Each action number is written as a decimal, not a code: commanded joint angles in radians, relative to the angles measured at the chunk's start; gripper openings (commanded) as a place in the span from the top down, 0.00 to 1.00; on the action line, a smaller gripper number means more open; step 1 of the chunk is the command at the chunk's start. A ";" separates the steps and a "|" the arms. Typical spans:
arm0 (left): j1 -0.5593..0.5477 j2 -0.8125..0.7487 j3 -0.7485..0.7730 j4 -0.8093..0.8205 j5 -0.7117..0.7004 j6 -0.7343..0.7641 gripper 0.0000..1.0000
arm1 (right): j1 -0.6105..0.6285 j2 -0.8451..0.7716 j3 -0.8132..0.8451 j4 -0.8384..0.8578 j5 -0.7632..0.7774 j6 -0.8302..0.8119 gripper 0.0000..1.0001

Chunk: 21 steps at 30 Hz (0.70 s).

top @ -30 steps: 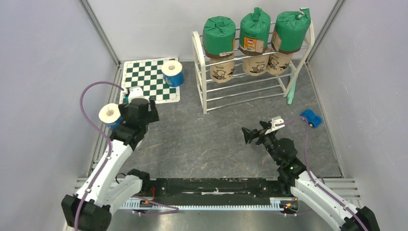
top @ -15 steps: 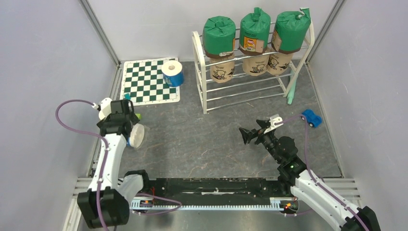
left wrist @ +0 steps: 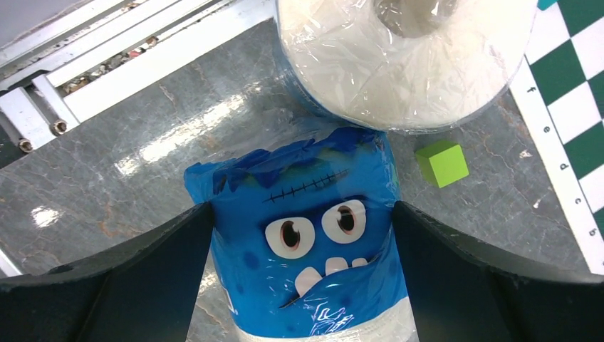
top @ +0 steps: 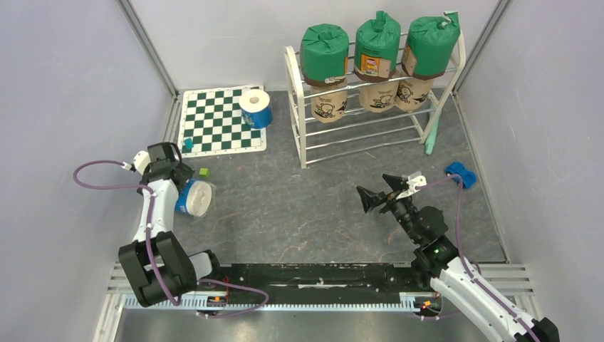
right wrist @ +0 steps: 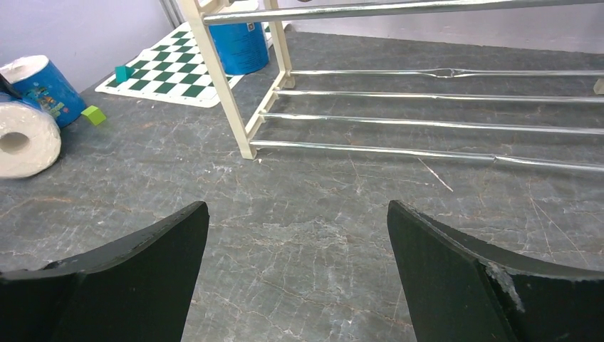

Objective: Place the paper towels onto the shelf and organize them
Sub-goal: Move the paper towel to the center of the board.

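My left gripper (top: 184,194) (left wrist: 300,214) is open over a blue-wrapped paper towel roll (top: 196,199) (left wrist: 306,242) with a monster face. The roll lies on its side on the floor at the left. A second blue roll (left wrist: 406,57) (right wrist: 39,85) stands upright just beyond it. A third (top: 255,107) stands on the checkered mat. The white shelf (top: 299,121) (right wrist: 221,71) holds three green rolls (top: 377,43) on its top tier and three tan rolls (top: 379,94) below them. Its lower rods are bare. My right gripper (top: 370,187) (right wrist: 296,210) is open and empty, facing the shelf.
The checkered mat (top: 217,121) lies at the back left with a teal cube (top: 188,144) on it. A green cube (top: 204,172) sits on the floor by the rolls. A blue toy car (top: 461,174) is at the right. Grey walls close in both sides.
My left arm has swung from beside the mat back toward the left wall, bringing the open gripper down and left with it. The right gripper has barely shifted.
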<state>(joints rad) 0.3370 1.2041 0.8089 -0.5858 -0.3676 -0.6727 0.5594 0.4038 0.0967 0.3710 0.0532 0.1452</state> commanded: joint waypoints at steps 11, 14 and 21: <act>-0.114 -0.101 -0.077 0.034 0.444 -0.023 0.14 | 0.003 0.021 0.019 0.014 -0.020 -0.004 0.02; -0.270 -0.105 -0.064 0.027 0.426 -0.021 0.13 | 0.002 0.043 0.035 0.010 -0.039 -0.001 0.02; -0.550 -0.120 -0.097 0.053 0.375 -0.078 0.11 | 0.003 0.095 0.072 0.000 -0.086 0.007 0.02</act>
<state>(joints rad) -0.1196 1.1076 0.7452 -0.5419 -0.0174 -0.6899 0.5594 0.4740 0.1009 0.3664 0.0185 0.1459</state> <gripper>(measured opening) 0.886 0.979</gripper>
